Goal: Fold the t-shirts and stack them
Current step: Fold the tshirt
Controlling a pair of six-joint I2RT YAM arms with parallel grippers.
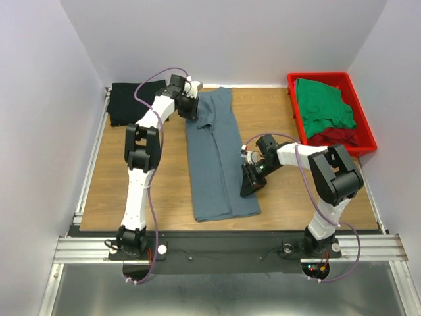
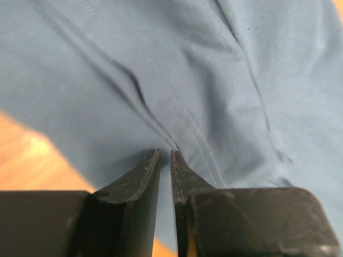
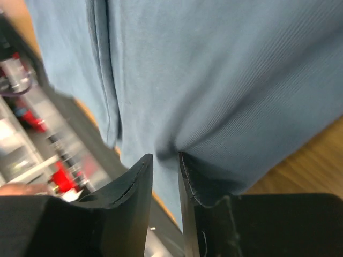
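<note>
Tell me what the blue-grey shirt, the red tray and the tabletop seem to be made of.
Blue-grey shirt: soft matte knit cloth, likely cotton; fine ribbing and creases show in the wrist views. Red tray: rigid plastic, it seems; smooth, slightly glossy moulded rim. Tabletop: wood or wood-look laminate; visible grain, low sheen.

No legible text, label, brand, no. or sign in any of the 3 views. Blue-grey shirt, red tray and wood table show plain surfaces. Small parts at the table's near edge in the right wrist view are too blurred to read.
</note>
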